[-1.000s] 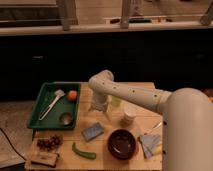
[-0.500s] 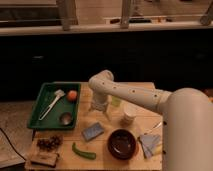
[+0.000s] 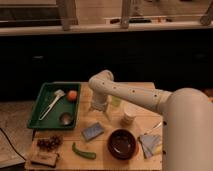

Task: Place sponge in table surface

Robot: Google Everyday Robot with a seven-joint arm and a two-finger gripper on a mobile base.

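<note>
A blue-grey sponge [image 3: 93, 131] lies flat on the wooden table [image 3: 100, 150], left of the dark bowl. My gripper [image 3: 98, 108] hangs from the white arm [image 3: 130, 93] above the table, just up and right of the sponge and apart from it. Nothing shows between its tips.
A green tray [image 3: 46, 98] at the left holds a white utensil [image 3: 51, 102], an orange ball [image 3: 72, 95] and a small metal cup [image 3: 66, 118]. A dark bowl [image 3: 121, 143], a white cup [image 3: 128, 117], a green pepper [image 3: 83, 152], a snack bag [image 3: 46, 150] and a blue-yellow packet [image 3: 151, 145] lie on the table.
The gripper has stayed still, apart from the sponge, which stays flat on the table. Little has moved.
</note>
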